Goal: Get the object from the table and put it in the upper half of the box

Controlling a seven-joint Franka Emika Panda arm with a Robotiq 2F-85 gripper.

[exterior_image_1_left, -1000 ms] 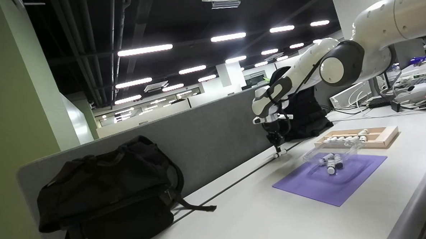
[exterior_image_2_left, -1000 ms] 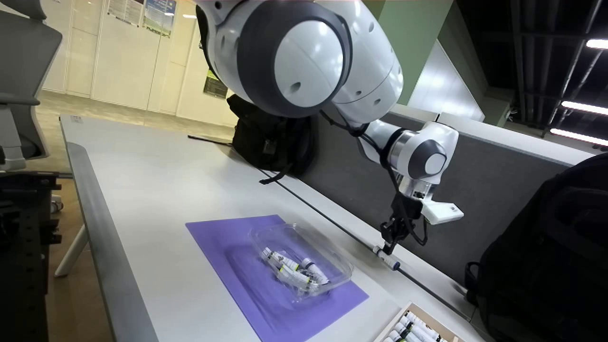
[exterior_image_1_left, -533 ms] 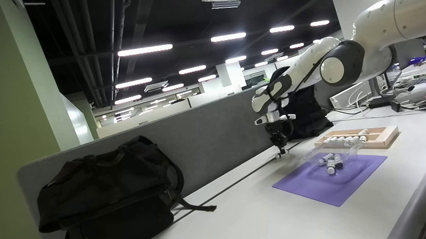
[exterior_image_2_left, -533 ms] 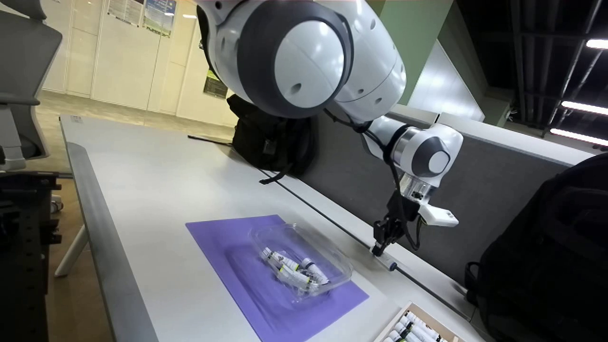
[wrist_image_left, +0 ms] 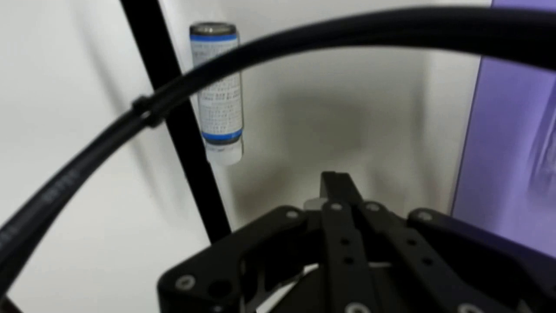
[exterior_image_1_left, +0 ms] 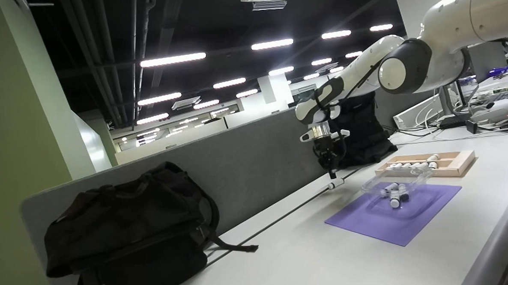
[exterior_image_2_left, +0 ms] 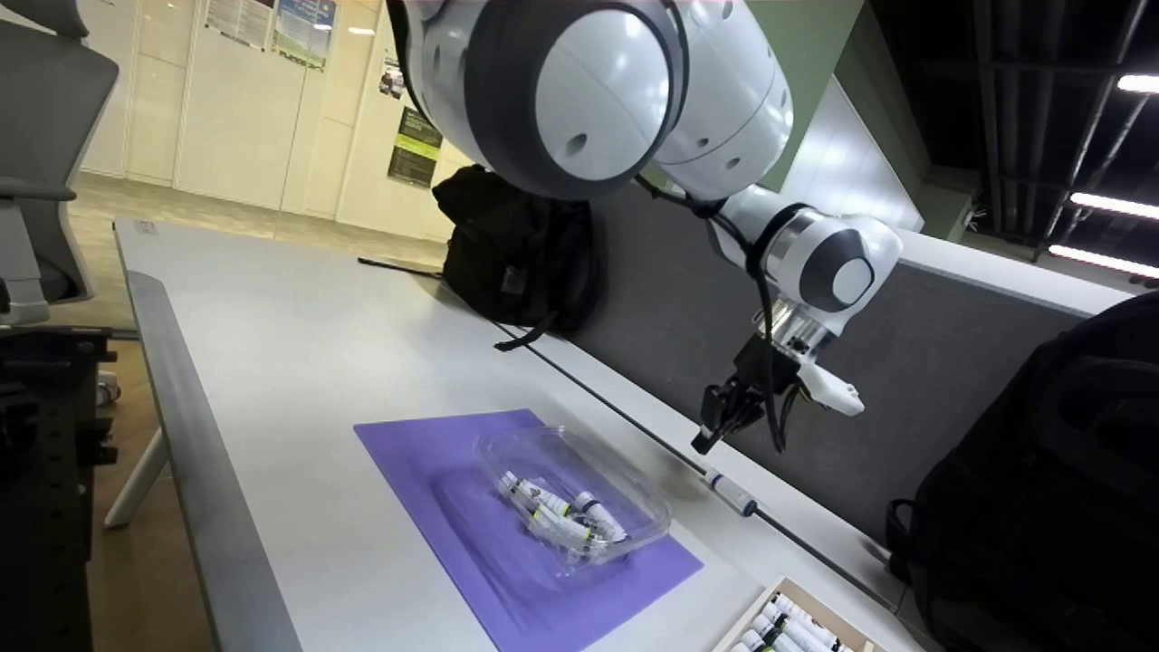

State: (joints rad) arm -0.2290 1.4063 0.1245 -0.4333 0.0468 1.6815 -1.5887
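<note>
A white tube (wrist_image_left: 221,106) with blue bands lies on the off-white table (exterior_image_1_left: 308,265) along a dark groove. It also shows in both exterior views (exterior_image_1_left: 336,184) (exterior_image_2_left: 730,494). My gripper (wrist_image_left: 335,174) has its fingertips together with nothing between them. It hangs a little above the table, close to the tube but apart from it, in both exterior views (exterior_image_1_left: 332,176) (exterior_image_2_left: 704,442). In the wrist view the tube is ahead and left of the fingertips, partly crossed by a cable. The tan wooden box (exterior_image_1_left: 462,163) holds several white tubes; an exterior view shows only its corner (exterior_image_2_left: 822,608).
A purple mat (exterior_image_1_left: 362,222) lies beside the groove. A clear plastic tray (exterior_image_2_left: 652,507) with several tubes stands on it, near the box. Black backpacks (exterior_image_1_left: 125,231) (exterior_image_2_left: 1059,507) stand along the grey partition (exterior_image_1_left: 252,172). A black cable (wrist_image_left: 278,52) arcs across the wrist view.
My gripper was down at the tube; it has risen off it, tilting. The tube stays on the table, shifted slightly along the groove at most.
</note>
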